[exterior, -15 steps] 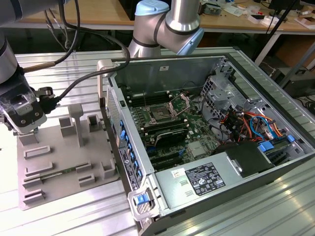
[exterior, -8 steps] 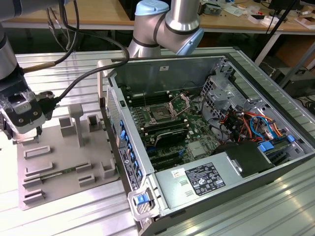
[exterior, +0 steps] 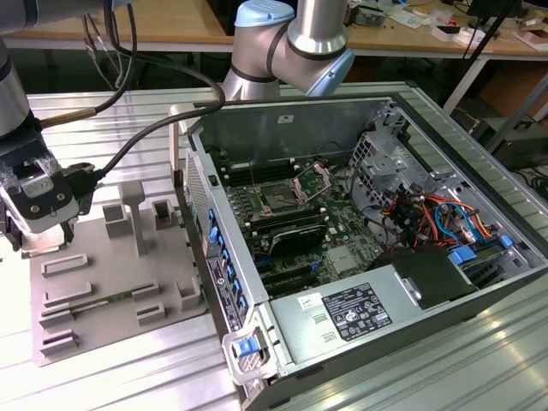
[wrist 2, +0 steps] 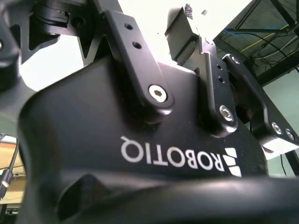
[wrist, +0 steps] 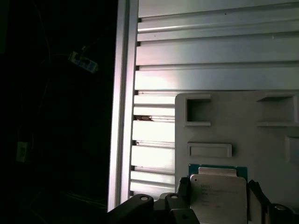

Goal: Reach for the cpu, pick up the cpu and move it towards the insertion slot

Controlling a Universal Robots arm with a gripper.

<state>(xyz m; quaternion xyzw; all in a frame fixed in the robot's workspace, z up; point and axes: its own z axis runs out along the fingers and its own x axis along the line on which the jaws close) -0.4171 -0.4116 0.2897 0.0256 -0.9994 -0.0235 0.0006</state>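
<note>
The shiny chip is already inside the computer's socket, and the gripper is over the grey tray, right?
Not quite. The first wrist view shows the cpu held above the grey tray, not in the insertion slot. The gripper is indeed over the grey tray, as the exterior view shows.

The cpu (wrist: 218,198) is a small square chip with a silvery metal top plate and a thin green rim showing along one side. It is held in the gripper above the grey moulded tray (wrist: 273,151), close to one edge of it. The insertion slot (exterior: 279,199) is a dark square socket in a shiny metal frame, its hinged plate (exterior: 313,181) standing open, set in the green circuit board (exterior: 344,219) near the far wall of the open computer case (exterior: 291,128).
</note>
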